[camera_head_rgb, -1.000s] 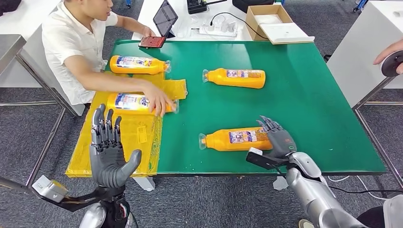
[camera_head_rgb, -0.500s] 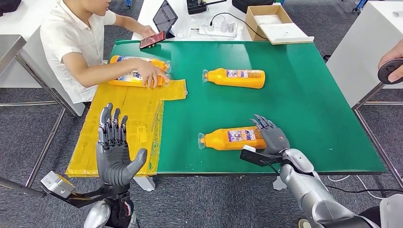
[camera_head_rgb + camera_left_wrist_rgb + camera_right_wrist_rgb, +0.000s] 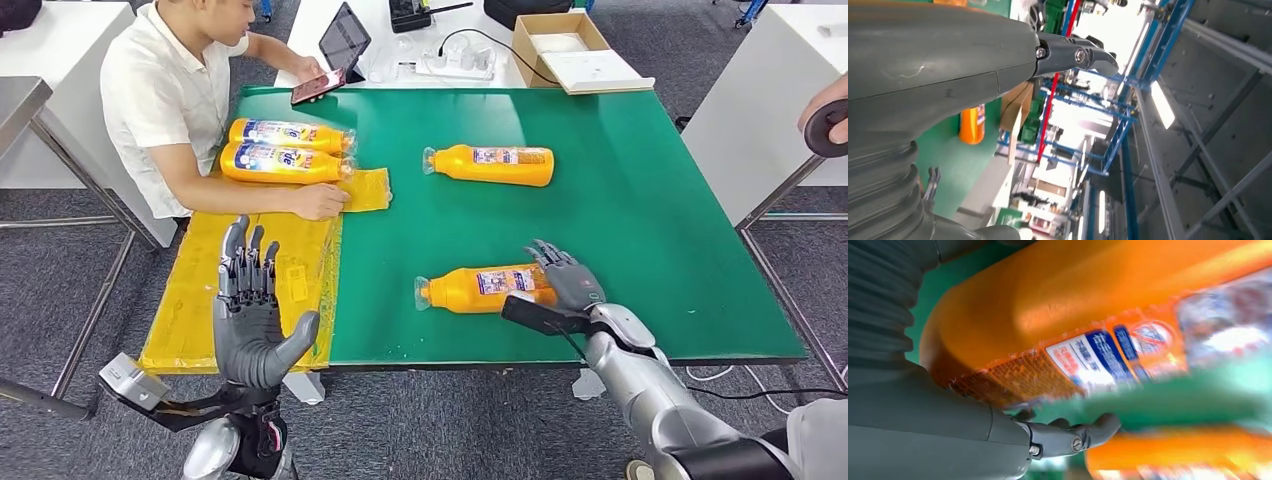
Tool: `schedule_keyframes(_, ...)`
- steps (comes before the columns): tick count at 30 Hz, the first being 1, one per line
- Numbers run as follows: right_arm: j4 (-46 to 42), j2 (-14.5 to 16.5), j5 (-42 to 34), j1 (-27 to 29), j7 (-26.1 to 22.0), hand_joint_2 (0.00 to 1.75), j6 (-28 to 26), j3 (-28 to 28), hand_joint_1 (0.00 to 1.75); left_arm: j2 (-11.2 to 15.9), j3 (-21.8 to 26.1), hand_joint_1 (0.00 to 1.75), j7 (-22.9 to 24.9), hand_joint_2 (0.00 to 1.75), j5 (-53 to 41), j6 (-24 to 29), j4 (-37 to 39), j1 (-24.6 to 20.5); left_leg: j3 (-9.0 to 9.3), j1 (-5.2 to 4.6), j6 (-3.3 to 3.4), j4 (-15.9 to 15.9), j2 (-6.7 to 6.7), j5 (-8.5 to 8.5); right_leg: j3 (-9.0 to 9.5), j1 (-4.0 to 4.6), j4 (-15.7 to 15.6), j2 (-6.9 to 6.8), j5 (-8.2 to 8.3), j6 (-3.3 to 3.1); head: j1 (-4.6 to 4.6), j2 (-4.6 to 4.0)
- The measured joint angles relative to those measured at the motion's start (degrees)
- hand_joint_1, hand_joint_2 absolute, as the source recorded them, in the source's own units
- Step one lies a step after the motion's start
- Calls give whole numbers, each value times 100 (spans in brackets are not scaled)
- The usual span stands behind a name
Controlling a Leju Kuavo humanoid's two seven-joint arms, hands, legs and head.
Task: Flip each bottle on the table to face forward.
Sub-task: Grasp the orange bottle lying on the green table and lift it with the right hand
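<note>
- Surface (image 3: 640, 220): two bottles lay on the green, two more (image 3: 285, 150) side by side by the person's arm.
- Near bottle (image 3: 480, 288): on its side, right hand (image 3: 568, 282) at its base; fingers' grip couldn't be told.
- Far bottle (image 3: 490, 165): untouched, seemingly left to do.
- Left hand (image 3: 250, 315): raised, fingers spread, empty.

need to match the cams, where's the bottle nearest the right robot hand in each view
Head view: the near bottle lies on its side at the table's front, right robot hand at its base.
Left wrist view: not identifiable.
Right wrist view: near bottle spans the upper frame, close up.
Shared landmark: green table.
</note>
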Motion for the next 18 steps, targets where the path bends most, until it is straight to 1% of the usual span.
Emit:
schedule_keyframes(2,104,-35,9,-188,519,175,737,63,175,8,-36,0,31,175,15,-31,61,-67,40,1,1,-2,20,-11,6,3,-8,24,-6,-8,1,0)
schedule_keyframes(3,132,-63,-5,-253,654,175,968,85,175,12,-46,0,43,175,24,-43,94,-99,58,1,5,-2,20,-15,10,6,-11,25,-15,-8,1,0)
schedule_keyframes(5,172,-107,-62,-312,646,175,1134,115,175,18,-58,0,63,175,42,-63,147,-133,80,3,13,-3,3,-17,25,10,-13,15,-28,-4,3,0)
schedule_keyframes(9,197,-148,-344,-310,306,175,1117,128,175,35,-64,0,196,175,40,-24,242,-141,80,4,17,-2,-2,-9,90,10,-12,8,-8,4,2,0)
schedule_keyframes(11,199,-159,-500,-277,86,175,1036,117,175,40,-63,0,300,175,40,73,284,-142,80,4,16,-1,0,-9,91,10,-12,8,-6,4,1,0)
schedule_keyframes(15,150,-157,-891,-160,-492,175,842,67,175,43,-58,0,583,175,163,288,360,-134,70,5,15,-1,-1,-14,86,10,-12,8,-8,4,1,0)
schedule_keyframes(18,-76,-96,-1327,46,-987,175,797,17,175,45,-49,0,763,175,237,470,417,-129,59,6,16,-1,-1,-16,78,11,-12,8,-8,4,0,1)
